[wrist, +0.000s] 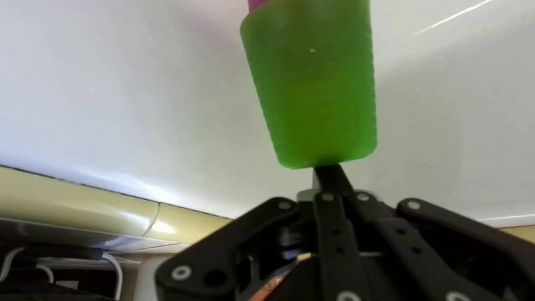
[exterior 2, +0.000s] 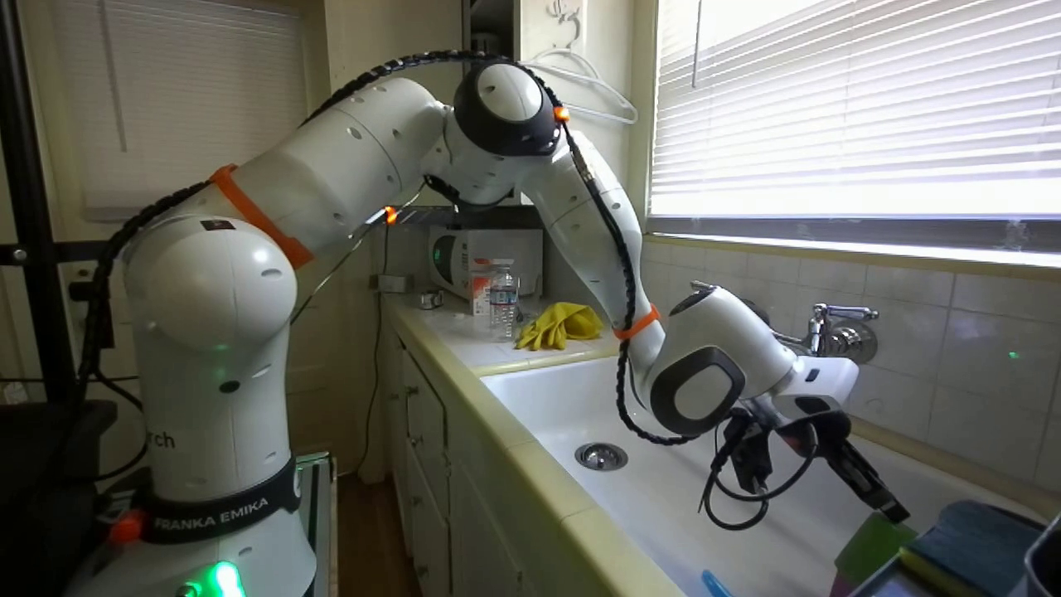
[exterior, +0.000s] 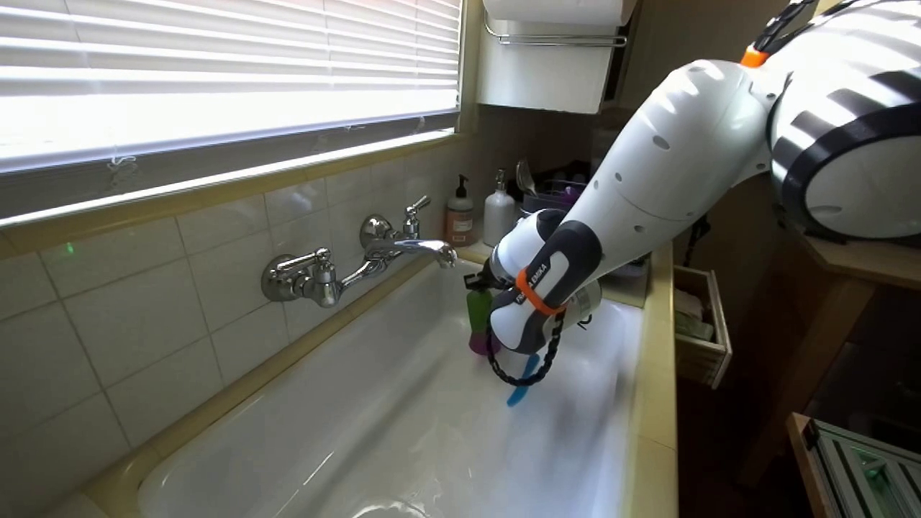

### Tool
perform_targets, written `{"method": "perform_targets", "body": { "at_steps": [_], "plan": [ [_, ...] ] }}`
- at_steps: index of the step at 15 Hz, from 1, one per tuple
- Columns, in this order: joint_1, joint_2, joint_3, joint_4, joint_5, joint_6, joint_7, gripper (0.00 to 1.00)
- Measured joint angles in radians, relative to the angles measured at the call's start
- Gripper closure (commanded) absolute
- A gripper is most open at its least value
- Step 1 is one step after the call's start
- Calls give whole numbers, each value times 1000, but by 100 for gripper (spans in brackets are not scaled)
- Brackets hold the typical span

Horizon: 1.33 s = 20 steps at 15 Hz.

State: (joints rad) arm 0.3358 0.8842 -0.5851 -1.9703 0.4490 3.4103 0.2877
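1. Upper cup point(exterior: 478, 309) is stacked over the lower cup point(exterior: 479, 345), both chilling down in the sink point(exterior: 324, 410).
2. Claw point(exterior 2: 893, 507) is right at the upper cup's top end, can't tell if they touch.
3. In an exterior view, thin strip point(exterior: 518, 394) in the sink right of the cups, faucet point(exterior: 404, 245) on the wall point(exterior: 137, 324) to their left.
4. Two pump bottles point(exterior: 498, 219) side by side behind the far end.
5. In an exterior view, desk point(exterior 2: 448, 327) past the drain point(exterior 2: 601, 456) holds a microwave point(exterior 2: 501, 243), water bottle point(exterior 2: 502, 303) in front, gloves point(exterior 2: 568, 323) to the right.

Green cup point(wrist: 319, 92) blocking jaws, room toward drain point(exterior 2: 601, 456)
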Motion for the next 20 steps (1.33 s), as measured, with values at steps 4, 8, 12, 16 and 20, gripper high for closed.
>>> {"method": "perform_targets", "body": {
  "at_steps": [4,8,12,16,20],
  "plan": [
    [-8,-33,12,-21,-1,-28,-2,100],
    [-14,-64,25,-52,-1,-56,-3,100],
    [-22,-86,37,-71,-1,-75,-3,100],
    [-40,-116,56,-86,-1,-86,-23,100],
    [-51,-157,59,-104,-3,-144,-57,100]
  ]
}}
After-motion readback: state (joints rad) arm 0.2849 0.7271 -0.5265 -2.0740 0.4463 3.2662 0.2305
